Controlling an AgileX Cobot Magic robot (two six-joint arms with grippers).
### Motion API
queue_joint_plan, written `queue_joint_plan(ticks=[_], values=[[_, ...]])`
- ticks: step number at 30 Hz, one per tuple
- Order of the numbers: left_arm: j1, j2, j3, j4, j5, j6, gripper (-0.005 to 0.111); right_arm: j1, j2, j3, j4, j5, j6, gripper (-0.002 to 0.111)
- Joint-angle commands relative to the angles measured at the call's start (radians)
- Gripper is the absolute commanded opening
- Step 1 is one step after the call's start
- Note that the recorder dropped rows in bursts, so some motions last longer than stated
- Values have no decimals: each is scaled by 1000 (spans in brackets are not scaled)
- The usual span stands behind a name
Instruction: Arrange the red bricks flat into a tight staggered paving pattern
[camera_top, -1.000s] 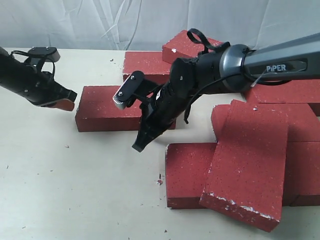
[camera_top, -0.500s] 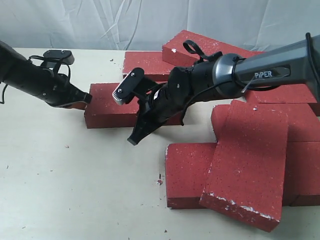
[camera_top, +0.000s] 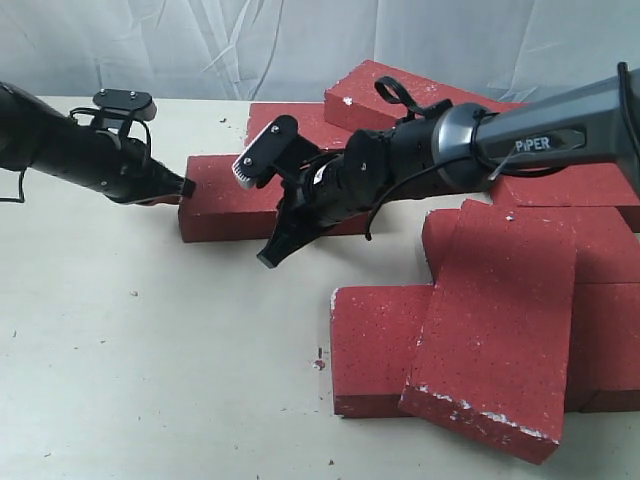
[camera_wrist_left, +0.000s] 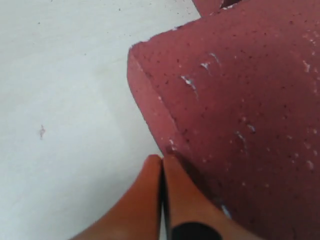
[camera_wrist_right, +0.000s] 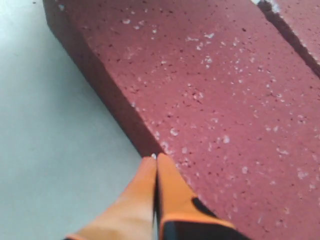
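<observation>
**Two shut grippers on one brick — L at its end, R at its long side**

The brick lies flat, mid-left on the table. Its long axis runs across the exterior view.

- L gripper: jaws closed, nothing held. Its tip touches the brick's left short end near a corner, so the brick lies straight ahead of it, twd the right.
- R gripper: jaws also closed and empty. Its tip is low at the front long face, and the wrist view shows it at that face's top edge. The brick lies behind it, twd the back bricks.

Judgement: both arms are equally near, and the next move looks like a shove, not a lift.

- Surface: smooth pale tabletop w/ rough grit on the brick, so it should slide but may pivot about one tip.
- Room: open table in front and to the left. Behind is tight, w/ the back bricks touching or nearly so. To the right is the main group, w/ a tilted brick propped on top.
</observation>
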Motion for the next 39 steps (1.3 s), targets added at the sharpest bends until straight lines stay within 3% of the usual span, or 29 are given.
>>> queue_joint_plan(ticks=[1, 12, 15, 21, 24, 34, 39], values=[[-5, 29, -37, -51, -19, 13, 0, -19, -1, -7, 20, -16, 3, -1], [-5, 29, -57, -102, -5, 82, 0, -19, -1, -7, 20, -56, 5, -1], [8, 20, -57, -40, -5, 68, 0, -19, -1, -7, 20, -55, 5, -1], [69, -51, -55, 141, 144, -110, 0, -19, -19, -7, 16, 41, 5, -1], [78, -54, -53, 186, 131, -154, 0, -15, -50, -7, 11, 98, 5, -1], [33, 9, -58, 177, 137, -174, 0, -15, -117, -7, -38, 326, -29, -1], [13, 34, -84, 171, 139, -174, 0, -14, -77, -7, 39, 272, -127, -1]])
